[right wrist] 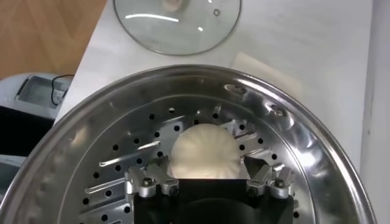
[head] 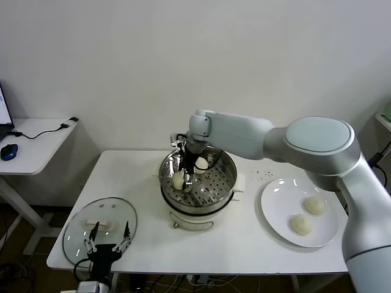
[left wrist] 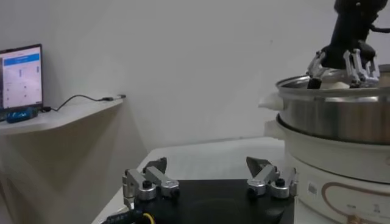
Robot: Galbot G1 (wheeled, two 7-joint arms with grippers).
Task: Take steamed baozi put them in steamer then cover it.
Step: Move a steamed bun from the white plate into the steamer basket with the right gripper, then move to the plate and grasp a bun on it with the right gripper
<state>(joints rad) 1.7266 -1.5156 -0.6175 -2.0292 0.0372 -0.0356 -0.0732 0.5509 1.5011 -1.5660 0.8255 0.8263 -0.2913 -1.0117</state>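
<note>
Your right tool (head: 185,177) stands spread around 1 baozi (right wrist: 202,151) inside the steamer (head: 227,166), while your left tool (head: 107,238) waits spread over the cover (head: 76,229) at the desk's (head: 244,235) near-left corner.

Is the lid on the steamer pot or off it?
Off. The glass lid lies flat on the table, beside the open steamer, whose holed floor shows with a bun on it.

A white table (head: 244,244) carried a white plate (head: 275,210). On the side desk (head: 36,143) lay a blue mouse (head: 8,151), a laptop (left wrist: 21,76) and a cable (head: 46,129).
</note>
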